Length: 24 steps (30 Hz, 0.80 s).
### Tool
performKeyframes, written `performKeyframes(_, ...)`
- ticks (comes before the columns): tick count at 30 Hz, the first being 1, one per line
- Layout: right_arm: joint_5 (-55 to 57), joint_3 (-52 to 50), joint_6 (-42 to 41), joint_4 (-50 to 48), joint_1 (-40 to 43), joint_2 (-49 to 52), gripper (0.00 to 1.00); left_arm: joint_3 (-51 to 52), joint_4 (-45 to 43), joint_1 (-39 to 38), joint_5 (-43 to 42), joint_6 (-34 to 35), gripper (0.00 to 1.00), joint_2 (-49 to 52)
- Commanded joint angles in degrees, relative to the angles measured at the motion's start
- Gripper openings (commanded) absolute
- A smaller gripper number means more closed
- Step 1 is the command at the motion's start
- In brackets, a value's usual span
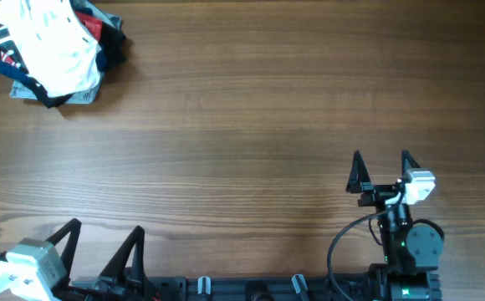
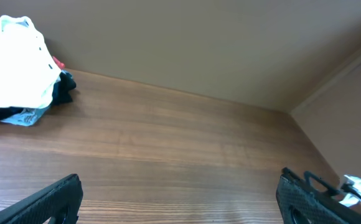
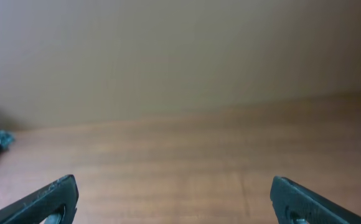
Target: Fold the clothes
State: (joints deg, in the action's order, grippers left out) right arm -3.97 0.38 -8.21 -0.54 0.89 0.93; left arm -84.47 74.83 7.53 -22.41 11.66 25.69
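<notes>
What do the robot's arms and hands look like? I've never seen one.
Both arms are mostly black. The left hand and the right hand each have two black, pointed, wedge-shaped fingers with a white block behind them. A black cable loops beside the right arm, whose body shows a small green light.

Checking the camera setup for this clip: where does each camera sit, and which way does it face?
Overhead: above the table, looking straight down; both arms, left pincer and right pincer open.
Left wrist: on the left arm, facing the white shirt across the table; own fingers at bottom.
Right wrist: low, facing the far wall; own fingers at bottom.
Shared: overhead and left wrist show the white shirt.
</notes>
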Motion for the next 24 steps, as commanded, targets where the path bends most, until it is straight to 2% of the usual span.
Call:
performKeyframes(1, 0.79, -0.09, 1.62, 0.39, -0.28, -0.72, 1.0, 0.11, -0.17, -0.28, -0.7, -0.9, 1.0, 0.13)
performKeyframes(18, 0.79, -0.09, 1.62, 0.42, -0.28, -0.5, 1.0, 0.11, -0.11, -0.28, -0.7, -0.9, 1.0, 0.13)
performKeyframes(21, 0.79, -0.09, 1.62, 0.42, -0.28, -0.5, 1.0, 2.4, -0.98, -1.9, 1.07, 9.46, 0.99, 0.04)
performKeyframes(23, 0.79, -0.09, 1.62, 0.42, -0.28, -0.5, 1.0, 6.49, -4.7, -2.4, 2.84, 10.03, 1.0, -0.85)
performKeyframes(24, 0.79, -0.09, 1.62, 0.42, -0.28, -0.5, 1.0, 13.77, -11.06, -2.93, 3.82, 10.01, 0.99, -3.48)
